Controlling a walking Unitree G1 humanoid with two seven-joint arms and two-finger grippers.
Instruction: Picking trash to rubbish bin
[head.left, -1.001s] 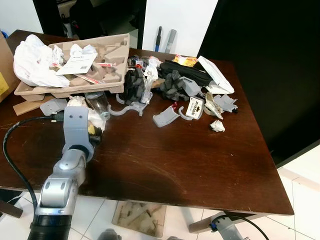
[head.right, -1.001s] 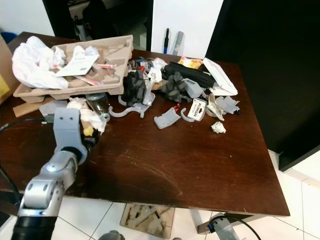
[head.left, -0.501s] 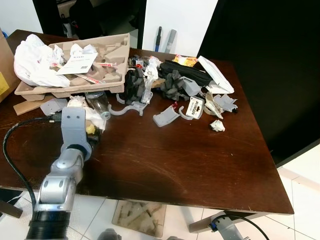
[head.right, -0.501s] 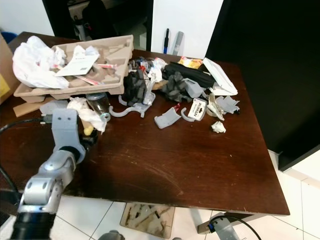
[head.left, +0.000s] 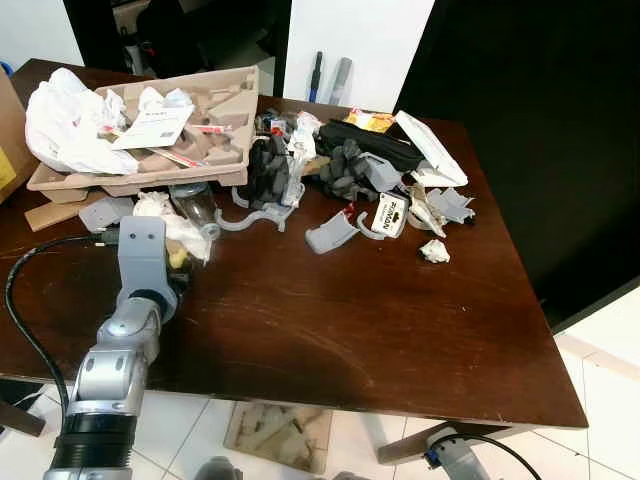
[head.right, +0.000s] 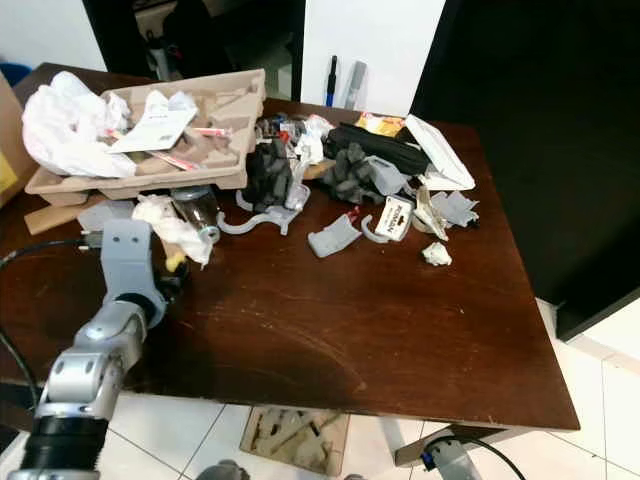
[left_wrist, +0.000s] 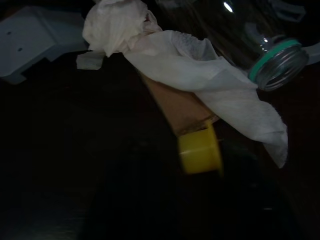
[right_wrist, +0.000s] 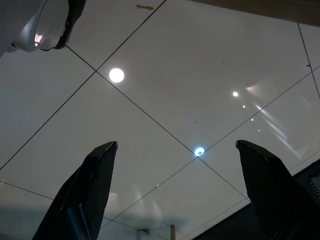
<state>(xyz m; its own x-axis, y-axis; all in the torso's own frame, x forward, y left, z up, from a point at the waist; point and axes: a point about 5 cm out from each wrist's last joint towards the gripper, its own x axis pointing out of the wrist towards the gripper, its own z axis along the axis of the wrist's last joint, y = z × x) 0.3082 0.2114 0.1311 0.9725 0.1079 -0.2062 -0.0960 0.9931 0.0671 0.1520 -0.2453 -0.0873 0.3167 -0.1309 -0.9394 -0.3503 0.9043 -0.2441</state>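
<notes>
Dark, glossy wooden worktop (head.left: 330, 320), heaped with trash along the far edge. At the far left corner, a moulded pulp tray (head.left: 215, 150) in beige cardboard, ribbed into compartments, holding crumpled white paper (head.left: 60, 125), a printed leaflet (head.left: 155, 122) and scraps. Just in front of it, a clear glass jar (head.left: 195, 205) lying on its side, green ring at the mouth. Beside the jar, a creased white tissue (left_wrist: 190, 65) draped over a brown cardboard strip (left_wrist: 175, 107), with a small yellow cap (left_wrist: 200, 150) at the strip's end. Left claw (head.left: 180, 262) reaching in at the near left edge, right at that tissue and cap; fingers lost in shadow, grip impossible to tell. Right claw (right_wrist: 175, 185) hanging low over white floor tiles (right_wrist: 165, 75), fingers spread wide, nothing between them. Further along the far edge: black foam lumps (head.left: 268, 170), curved grey plastic pieces (head.left: 330, 232), a small paper wad (head.left: 434, 250).
</notes>
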